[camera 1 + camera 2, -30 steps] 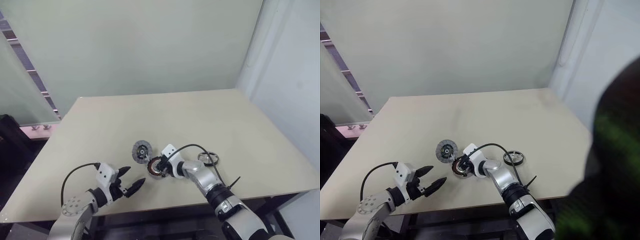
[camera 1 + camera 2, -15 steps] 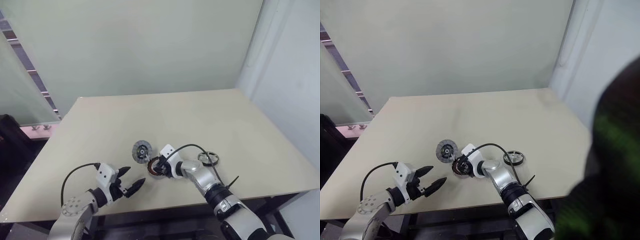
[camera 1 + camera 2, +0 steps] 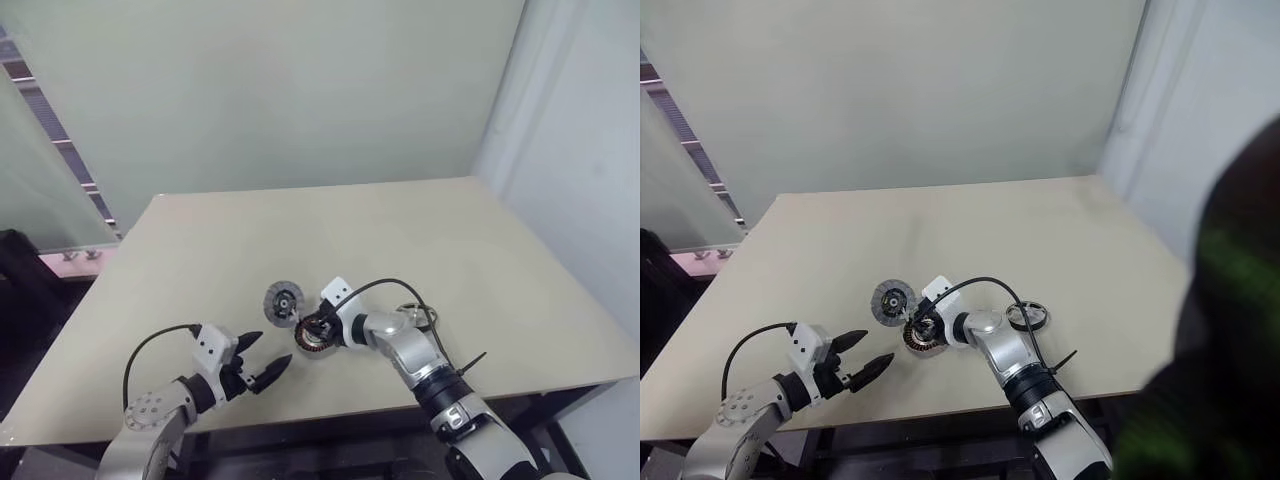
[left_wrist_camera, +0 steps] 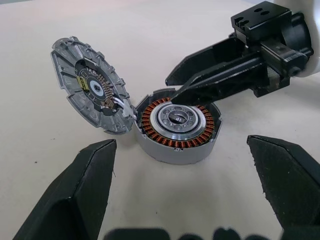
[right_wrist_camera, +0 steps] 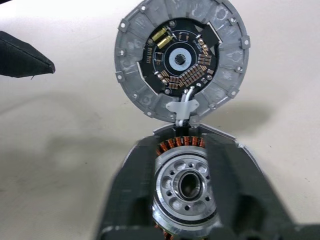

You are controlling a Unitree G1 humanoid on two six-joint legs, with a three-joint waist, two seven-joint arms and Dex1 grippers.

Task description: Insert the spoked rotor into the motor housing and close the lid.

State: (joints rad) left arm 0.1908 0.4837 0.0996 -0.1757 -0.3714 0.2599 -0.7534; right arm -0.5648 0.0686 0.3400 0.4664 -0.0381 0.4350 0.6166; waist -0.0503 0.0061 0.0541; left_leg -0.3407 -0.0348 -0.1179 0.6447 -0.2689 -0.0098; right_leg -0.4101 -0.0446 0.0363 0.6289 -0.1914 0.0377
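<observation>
1. Nearest the robot, the left gripper hovers over the table with its jaws spread wide and nothing between them, pointing toward the parts and standing apart from them.

2. Just beyond it sits the motor housing, flat on the table, its copper ring and silvery hub open to view with no wheel in it yet. The right gripper hangs right over it. Its fingers straddle the hub in the right wrist view, narrowly parted and holding nothing that can be seen.

3. The lid lies beside the housing on the far side, tipped up against its rim and joined to it by a short wire, its circuit side showing.

4. Farther to the robot's right, the spoked rotor rests on the table, well apart from the housing and untouched.

5. Judgement: the insertion step has barely begun. The next move calls for the right gripper to leave the housing, travel to the rotor, grasp its thin rim, and bring it back level over the hub. Closing the lid follows.
</observation>
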